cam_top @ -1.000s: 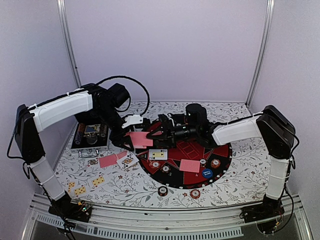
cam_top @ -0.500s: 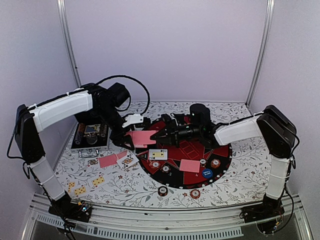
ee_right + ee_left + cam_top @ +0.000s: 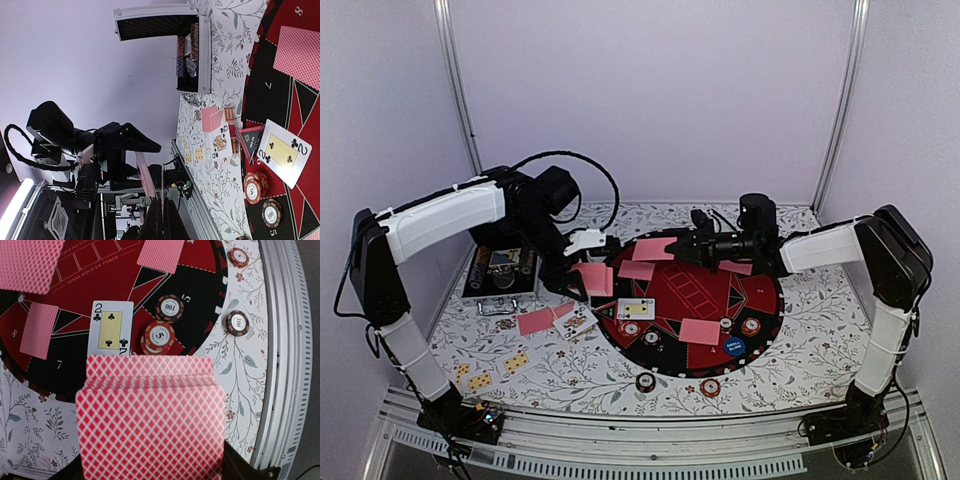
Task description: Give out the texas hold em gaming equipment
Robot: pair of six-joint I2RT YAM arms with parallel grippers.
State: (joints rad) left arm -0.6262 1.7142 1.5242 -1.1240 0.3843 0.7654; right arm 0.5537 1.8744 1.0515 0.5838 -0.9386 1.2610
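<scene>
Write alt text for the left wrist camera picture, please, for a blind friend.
A stack of red-backed playing cards, gripped close to the lens, fills the foreground above a black-and-red poker mat. Beyond lie a face-up two of clubs, several poker chips and face-down cards.

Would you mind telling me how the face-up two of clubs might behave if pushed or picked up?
The two of clubs lies flat on the mat, so its edge is probably hard to get under. It looks thin, likely light and bendy. Pushed, it would probably slide rather than roll, perhaps bumping the chip beside its corner.
</scene>
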